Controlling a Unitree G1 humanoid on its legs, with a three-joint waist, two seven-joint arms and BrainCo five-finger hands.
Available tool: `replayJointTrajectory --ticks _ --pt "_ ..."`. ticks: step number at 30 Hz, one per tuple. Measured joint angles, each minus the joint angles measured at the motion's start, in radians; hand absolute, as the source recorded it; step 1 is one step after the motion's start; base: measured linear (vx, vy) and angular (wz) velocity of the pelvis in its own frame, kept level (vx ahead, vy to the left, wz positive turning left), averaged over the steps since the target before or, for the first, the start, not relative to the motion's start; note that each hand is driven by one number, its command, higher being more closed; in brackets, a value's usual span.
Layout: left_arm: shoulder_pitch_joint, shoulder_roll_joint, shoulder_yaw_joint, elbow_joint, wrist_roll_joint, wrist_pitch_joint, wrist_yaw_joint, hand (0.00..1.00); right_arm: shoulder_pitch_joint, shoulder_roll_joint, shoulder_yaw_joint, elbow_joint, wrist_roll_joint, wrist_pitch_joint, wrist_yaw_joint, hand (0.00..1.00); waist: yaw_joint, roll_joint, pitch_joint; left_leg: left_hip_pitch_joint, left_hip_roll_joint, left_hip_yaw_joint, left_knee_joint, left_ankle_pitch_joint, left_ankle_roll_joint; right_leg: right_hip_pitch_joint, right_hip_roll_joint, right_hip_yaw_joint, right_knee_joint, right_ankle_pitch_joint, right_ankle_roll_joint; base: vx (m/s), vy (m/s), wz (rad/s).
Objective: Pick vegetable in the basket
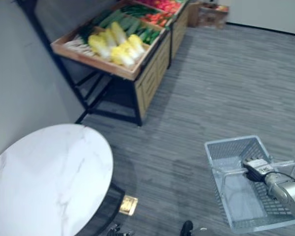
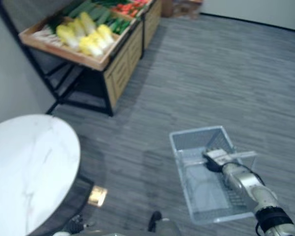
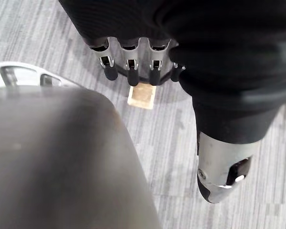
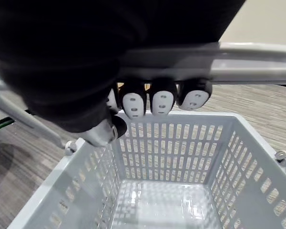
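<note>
A grey plastic basket (image 1: 231, 147) hangs low over the floor at the lower right, with nothing inside it (image 4: 162, 205). My right hand (image 1: 258, 169) is shut on the basket's handle (image 4: 248, 62), its fingers (image 4: 162, 98) curled round the bar. Vegetables lie on a wooden stand (image 1: 137, 73) at the far left: yellow cabbages (image 1: 115, 44), green cucumbers (image 1: 137, 27), red ones (image 1: 164, 6) further back. My left hand (image 3: 133, 52) hangs over the floor with its fingers straight and nothing in it.
A round white marble table (image 1: 44, 177) stands at the lower left, close by. Grey carpet (image 1: 226, 83) stretches between the stand and the basket. Cardboard boxes (image 1: 209, 14) sit by the far wall.
</note>
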Motion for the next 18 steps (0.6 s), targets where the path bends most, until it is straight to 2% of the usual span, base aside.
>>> replayJointTrajectory --ticks 1,3,4,5,6,7,10,11,13,14,17,18 --pt "0.01 -0.001 0.006 -0.006 -0.001 -0.002 0.001 0.0 0.007 -0.009 0.0 -0.018 0.001 0.0 0.0 1.0 -0.004 -0.007 0.008 -0.035 0.027 -0.086 0.103 0.037 0.022 0.032 0.001 0.029 -0.018 0.001 -0.006 0.11 -0.148 -0.64" --pt "0.016 -0.004 0.011 -0.008 -0.002 -0.003 0.003 0.0 0.005 -0.018 0.0 -0.027 0.002 0.002 -0.001 1.0 -0.004 -0.004 0.007 -0.08 0.0 -0.204 0.18 -0.003 0.004 0.051 -0.012 0.071 -0.033 0.003 -0.009 0.08 -0.048 -0.63" --pt "0.019 -0.014 0.011 -0.009 -0.03 -0.006 0.01 0.0 0.005 -0.024 0.002 -0.026 0.001 0.005 -0.001 1.0 0.002 -0.003 0.007 -0.143 -0.092 -0.375 0.201 -0.062 -0.021 0.063 -0.032 0.11 -0.049 0.007 -0.003 0.09 0.001 -0.87" --pt "0.025 -0.022 0.012 -0.014 -0.049 -0.011 0.02 0.0 0.005 -0.024 0.003 -0.025 0.001 0.008 -0.001 1.0 0.014 -0.001 0.007 -0.17 -0.15 -0.451 0.171 -0.09 -0.037 0.064 -0.034 0.135 -0.064 0.01 0.003 0.11 0.005 -0.9" --pt "0.031 -0.027 0.012 -0.022 -0.063 -0.012 0.026 0.0 0.005 -0.023 0.007 -0.024 0.003 0.008 -0.001 1.0 0.021 0.0 0.008 -0.183 -0.182 -0.497 0.136 -0.102 -0.045 0.065 -0.033 0.154 -0.073 0.018 0.004 0.13 0.047 -0.77" --pt "0.047 -0.03 0.013 -0.043 -0.078 -0.014 0.033 0.0 0.005 -0.023 0.021 -0.024 0.011 0.006 -0.001 1.0 0.026 0.004 0.011 -0.209 -0.248 -0.576 0.012 -0.115 -0.062 0.065 -0.025 0.179 -0.091 0.027 0.007 0.12 0.061 -0.6" --pt "0.065 -0.042 0.015 -0.056 -0.079 -0.017 0.033 0.0 0.005 -0.024 0.043 -0.024 0.011 0.003 0.0 1.0 0.034 0.012 0.015 -0.207 -0.324 -0.654 -0.226 -0.114 -0.069 0.063 -0.013 0.21 -0.086 0.033 0.018 0.14 0.118 -0.44" --pt "0.067 -0.055 0.029 -0.06 -0.08 -0.024 0.032 0.0 -0.002 -0.024 0.043 -0.024 0.013 0.001 0.0 1.0 0.046 0.025 0.017 -0.203 -0.351 -0.699 -0.354 -0.081 -0.08 0.053 -0.004 0.234 -0.085 0.04 0.029 0.16 0.189 -0.54" --pt "0.078 -0.079 0.04 -0.068 -0.079 -0.025 0.032 0.0 -0.025 -0.027 0.046 -0.024 0.015 -0.006 0.0 1.0 0.057 0.057 0.02 -0.189 -0.355 -0.729 -0.415 0.016 -0.085 0.043 0.018 0.263 -0.082 0.035 0.051 0.17 0.244 -0.6" --pt "0.082 -0.082 0.042 -0.075 -0.079 -0.024 0.03 0.0 -0.036 -0.017 0.057 -0.021 0.017 -0.005 0.0 1.0 0.063 0.061 0.023 -0.172 -0.361 -0.72 -0.431 0.002 -0.053 0.044 0.01 0.281 -0.079 0.032 0.065 0.15 0.294 -0.39" --pt "0.072 -0.06 0.037 -0.093 -0.07 -0.03 0.029 0.0 -0.036 -0.02 0.079 -0.022 0.022 -0.032 0.0 1.0 0.06 0.022 0.045 -0.166 -0.424 -0.703 -0.449 -0.01 -0.036 0.053 -0.053 0.285 -0.112 0.048 0.107 0.09 0.258 -0.04" --pt "0.072 -0.052 0.034 -0.092 -0.065 -0.028 0.029 0.0 -0.035 -0.02 0.079 -0.021 0.022 -0.04 0.0 1.0 0.064 0.015 0.046 -0.163 -0.447 -0.697 -0.454 -0.018 -0.015 0.059 -0.072 0.288 -0.131 0.057 0.122 0.09 0.242 0.05"
